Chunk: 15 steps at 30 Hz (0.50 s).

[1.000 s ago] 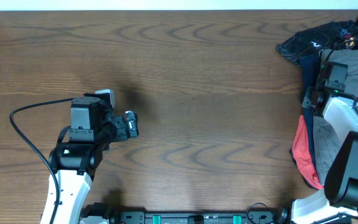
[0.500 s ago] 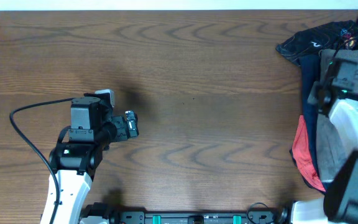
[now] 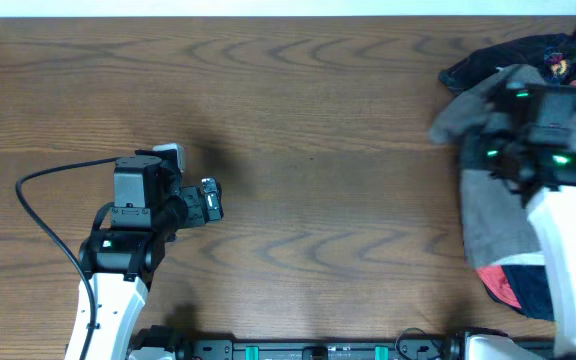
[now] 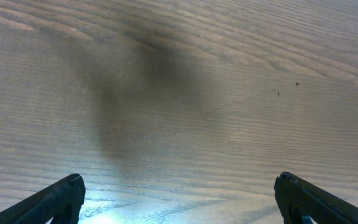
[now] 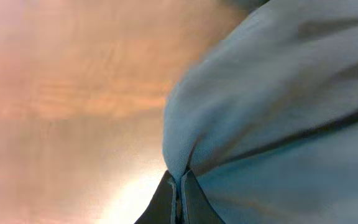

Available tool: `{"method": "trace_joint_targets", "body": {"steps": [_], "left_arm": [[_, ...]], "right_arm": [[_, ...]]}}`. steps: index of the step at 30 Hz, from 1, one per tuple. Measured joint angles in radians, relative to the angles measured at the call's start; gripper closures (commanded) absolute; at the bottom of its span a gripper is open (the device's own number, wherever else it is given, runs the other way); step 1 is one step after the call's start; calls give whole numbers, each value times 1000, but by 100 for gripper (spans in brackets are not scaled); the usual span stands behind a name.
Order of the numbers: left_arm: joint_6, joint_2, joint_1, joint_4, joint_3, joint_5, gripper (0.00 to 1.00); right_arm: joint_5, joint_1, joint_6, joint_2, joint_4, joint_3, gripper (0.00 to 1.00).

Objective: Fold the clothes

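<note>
Your right gripper [image 5: 179, 190] clamps the grey shorts [image 3: 488, 220] at 3 o'clock; your left gripper [image 4: 179, 193] stands released at 9 o'clock

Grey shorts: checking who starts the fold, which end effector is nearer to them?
Right. The right end effector is shut on the grey shorts; the left end effector hangs open over the table, far from them.
</note>
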<state>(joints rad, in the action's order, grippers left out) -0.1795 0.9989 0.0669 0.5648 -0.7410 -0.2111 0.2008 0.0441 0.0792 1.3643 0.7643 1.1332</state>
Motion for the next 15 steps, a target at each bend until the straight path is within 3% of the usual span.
{"method": "trace_joint_targets", "body": {"steps": [4,8,10,13,14,15], "left_arm": [[0,0,0,0,0,0,2],[0,0,0,0,0,0,2],[0,0,0,0,0,0,2],[0,0,0,0,0,0,2],[0,0,0,0,0,0,2],[0,0,0,0,0,0,2]], "right_arm": [[49,-150,8,73,-102,-47,99],[117,-296,64,113,-361,-51,97],[134,-372,106,118,-495,-50,85],[135,-468,141,123,-575,-46,86],[130,-497,149,128,-574,-43,81],[122,-522,160,137,-566,-43,68]]}}
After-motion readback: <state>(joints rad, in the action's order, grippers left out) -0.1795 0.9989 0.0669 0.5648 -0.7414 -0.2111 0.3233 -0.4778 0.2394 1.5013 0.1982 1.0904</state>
